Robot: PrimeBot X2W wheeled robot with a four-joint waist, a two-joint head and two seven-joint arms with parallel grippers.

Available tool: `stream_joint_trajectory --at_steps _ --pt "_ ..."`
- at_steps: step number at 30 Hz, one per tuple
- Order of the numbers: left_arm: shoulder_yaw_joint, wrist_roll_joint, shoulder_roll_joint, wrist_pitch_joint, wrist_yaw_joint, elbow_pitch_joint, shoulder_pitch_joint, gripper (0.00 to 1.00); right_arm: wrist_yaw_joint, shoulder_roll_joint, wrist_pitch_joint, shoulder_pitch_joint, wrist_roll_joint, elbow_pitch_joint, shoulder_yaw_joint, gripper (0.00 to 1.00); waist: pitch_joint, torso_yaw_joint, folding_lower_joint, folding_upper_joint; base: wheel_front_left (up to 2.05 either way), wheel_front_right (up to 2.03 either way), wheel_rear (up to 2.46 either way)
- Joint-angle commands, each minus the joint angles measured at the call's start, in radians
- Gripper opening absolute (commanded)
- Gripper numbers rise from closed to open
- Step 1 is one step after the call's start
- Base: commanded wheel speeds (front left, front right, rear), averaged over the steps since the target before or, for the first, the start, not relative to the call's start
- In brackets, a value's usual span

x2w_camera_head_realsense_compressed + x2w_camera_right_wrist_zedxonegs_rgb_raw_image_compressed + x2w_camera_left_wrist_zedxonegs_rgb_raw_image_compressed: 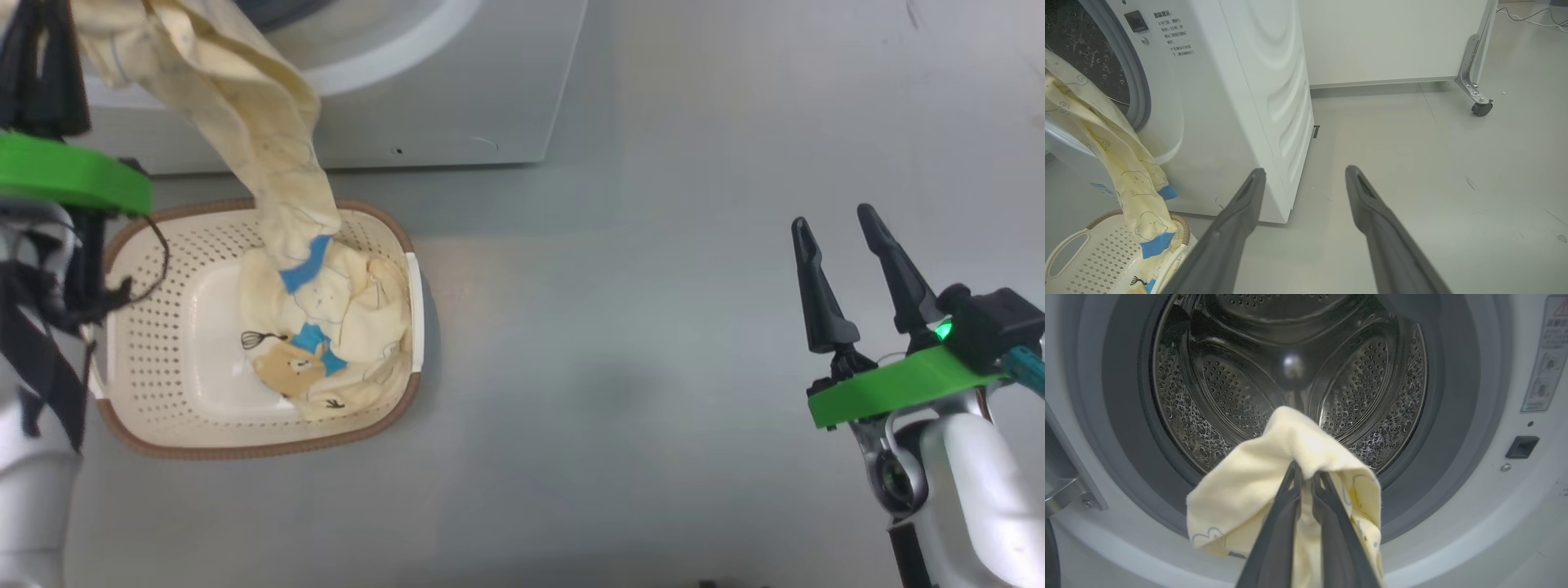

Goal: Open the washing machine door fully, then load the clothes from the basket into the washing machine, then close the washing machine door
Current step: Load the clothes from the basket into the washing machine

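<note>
My left gripper is shut on a cream-yellow garment, right in front of the washing machine's steel drum. The washing machine door is out of view apart from its hinge bracket. In the head view the held garment hangs in a long strip from the upper left. Its blue cuff reaches down into the basket. More clothes lie bunched in the basket's right half. My right gripper stands open and empty, far right of the basket.
The washing machine stands just behind the basket on a grey floor. Behind the machine's right side is a white cabinet with a metal leg on a caster. Cables lie on the floor at the far right.
</note>
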Motion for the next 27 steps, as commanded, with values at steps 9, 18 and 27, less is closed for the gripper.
stream_joint_trajectory --at_steps 9,18,27 --pt "-0.034 -0.014 0.176 0.128 -0.019 0.054 -0.375 0.0 0.003 0.004 -0.006 -0.082 0.031 -0.062 0.042 1.0 0.228 -0.093 -0.0003 0.0 0.0 0.0 0.0" --pt "-0.193 -0.035 0.305 0.207 -0.02 0.135 -0.683 0.0 0.003 0.005 -0.006 -0.132 0.099 -0.063 0.099 1.0 0.358 -0.157 -0.0003 0.0 0.0 0.0 0.0" --pt "-0.222 -0.05 0.386 0.164 -0.02 0.277 -0.944 0.0 0.003 0.005 -0.006 -0.139 0.151 -0.052 0.171 1.0 0.394 -0.225 -0.0003 0.0 0.0 0.0 0.0"
